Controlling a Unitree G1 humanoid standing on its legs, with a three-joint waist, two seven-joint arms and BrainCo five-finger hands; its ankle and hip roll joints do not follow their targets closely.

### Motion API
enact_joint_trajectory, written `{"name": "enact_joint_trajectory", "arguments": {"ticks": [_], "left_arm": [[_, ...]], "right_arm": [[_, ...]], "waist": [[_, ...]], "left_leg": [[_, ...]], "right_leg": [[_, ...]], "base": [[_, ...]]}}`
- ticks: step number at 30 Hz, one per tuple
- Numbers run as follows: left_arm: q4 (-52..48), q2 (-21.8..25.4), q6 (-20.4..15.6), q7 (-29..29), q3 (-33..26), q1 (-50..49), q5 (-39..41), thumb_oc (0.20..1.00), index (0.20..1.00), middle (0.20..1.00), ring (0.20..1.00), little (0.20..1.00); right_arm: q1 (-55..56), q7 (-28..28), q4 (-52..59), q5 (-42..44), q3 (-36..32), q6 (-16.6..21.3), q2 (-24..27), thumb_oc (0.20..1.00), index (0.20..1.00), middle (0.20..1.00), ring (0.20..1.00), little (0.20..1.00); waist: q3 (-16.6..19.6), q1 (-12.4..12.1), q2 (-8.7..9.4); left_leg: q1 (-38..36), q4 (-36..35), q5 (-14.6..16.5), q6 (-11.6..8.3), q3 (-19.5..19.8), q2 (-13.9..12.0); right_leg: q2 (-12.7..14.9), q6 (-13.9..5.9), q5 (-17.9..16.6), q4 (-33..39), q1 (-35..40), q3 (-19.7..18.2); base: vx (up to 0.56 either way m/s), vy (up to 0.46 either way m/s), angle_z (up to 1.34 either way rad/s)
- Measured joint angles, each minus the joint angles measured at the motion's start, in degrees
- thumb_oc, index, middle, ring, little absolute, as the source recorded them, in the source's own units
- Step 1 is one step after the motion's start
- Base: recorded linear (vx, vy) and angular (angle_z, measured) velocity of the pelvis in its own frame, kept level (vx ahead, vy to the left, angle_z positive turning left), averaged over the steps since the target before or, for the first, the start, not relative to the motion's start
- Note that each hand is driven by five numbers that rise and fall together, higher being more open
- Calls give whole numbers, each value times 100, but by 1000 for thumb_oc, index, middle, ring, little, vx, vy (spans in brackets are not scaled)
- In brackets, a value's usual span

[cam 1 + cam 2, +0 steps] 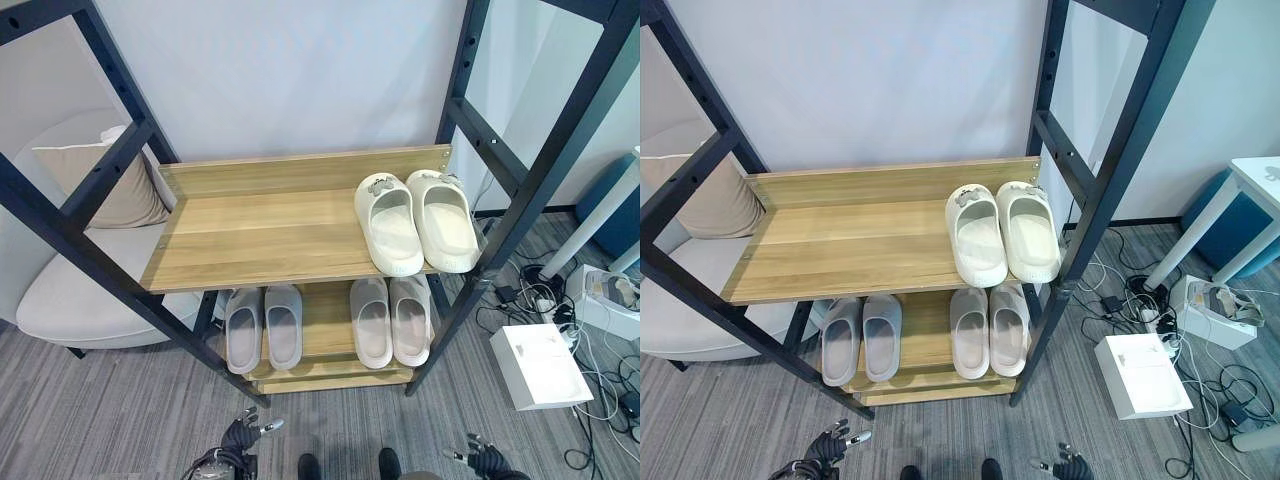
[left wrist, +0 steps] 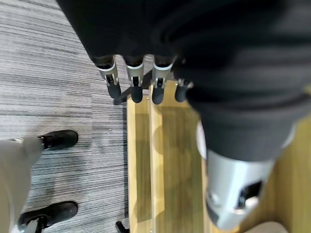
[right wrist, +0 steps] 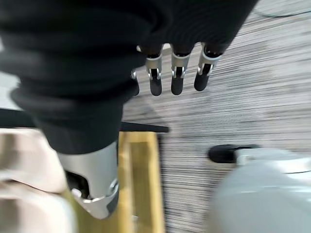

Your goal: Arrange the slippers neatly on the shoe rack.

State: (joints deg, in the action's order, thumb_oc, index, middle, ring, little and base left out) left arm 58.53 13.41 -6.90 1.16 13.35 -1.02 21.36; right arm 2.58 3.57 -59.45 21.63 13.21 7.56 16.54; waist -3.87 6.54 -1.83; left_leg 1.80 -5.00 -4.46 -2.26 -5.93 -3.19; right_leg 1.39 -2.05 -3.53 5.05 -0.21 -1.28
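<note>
The shoe rack has a black metal frame and wooden shelves. A white pair of slippers (image 1: 390, 232) lies side by side at the right end of the upper shelf (image 1: 250, 235). On the lower shelf (image 1: 325, 325) a grey pair (image 1: 244, 335) sits at the left and a pale beige pair (image 1: 371, 322) at the right. My left hand (image 1: 240, 438) hangs low over the floor in front of the rack, fingers (image 2: 134, 77) straight and empty. My right hand (image 1: 488, 460) hangs low at the right, fingers (image 3: 177, 77) straight, holding nothing.
A beige armchair (image 1: 70, 300) with a cushion stands left of the rack. On the floor to the right lie a white box (image 1: 540, 365), cables and a power strip. A white table leg (image 1: 590, 225) rises at the far right. Slanted black frame posts (image 1: 520, 215) flank the shelves.
</note>
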Motion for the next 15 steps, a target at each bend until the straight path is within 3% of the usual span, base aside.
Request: {"name": "enact_joint_trajectory", "arguments": {"ticks": [7,15], "left_arm": [[-526,-48,-83,231,39,-2,-2,1000,1000,1000,1000,1000],[-669,-49,-126,338,55,-14,-26,1000,1000,1000,1000,1000]], "right_arm": [[-12,140,1305,201,-33,241,49,1000,1000,1000,1000,1000],[-49,263,1419,22,-22,241,98,1000,1000,1000,1000,1000]], "waist": [[28,-2,-9],[33,-55,-17]], "left_leg": [[-11,0,-1,0,-3,-2],[-15,0,-25,31,-2,-4]], "right_leg": [[-3,-15,-10,0,8,-4],[-4,-74,-47,0,31,1]], "base": [[0,0,0],[0,0,0]]}}
